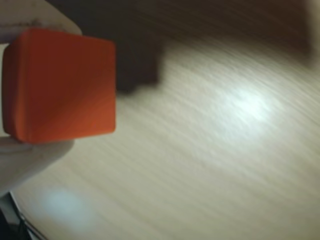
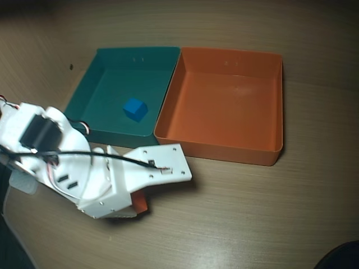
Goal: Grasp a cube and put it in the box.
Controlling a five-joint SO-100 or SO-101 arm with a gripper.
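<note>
The orange cube (image 1: 62, 85) fills the left of the wrist view, pinched between two white fingers (image 1: 30, 155), one above it and one below. From overhead only a sliver of the cube (image 2: 140, 203) peeks out under the white arm. My gripper (image 2: 137, 202) is shut on it, low over the wooden table, in front of the trays. The box (image 2: 224, 145), a shallow orange tray, lies beyond and to the right of the gripper in the overhead view, with nothing in it.
A teal tray (image 2: 112, 73) sits flush against the box's left side and holds a small blue cube (image 2: 135, 109). The arm's white body (image 2: 56, 157) and black cable cover the table's lower left. Bare wooden table (image 2: 252, 213) spreads to the right.
</note>
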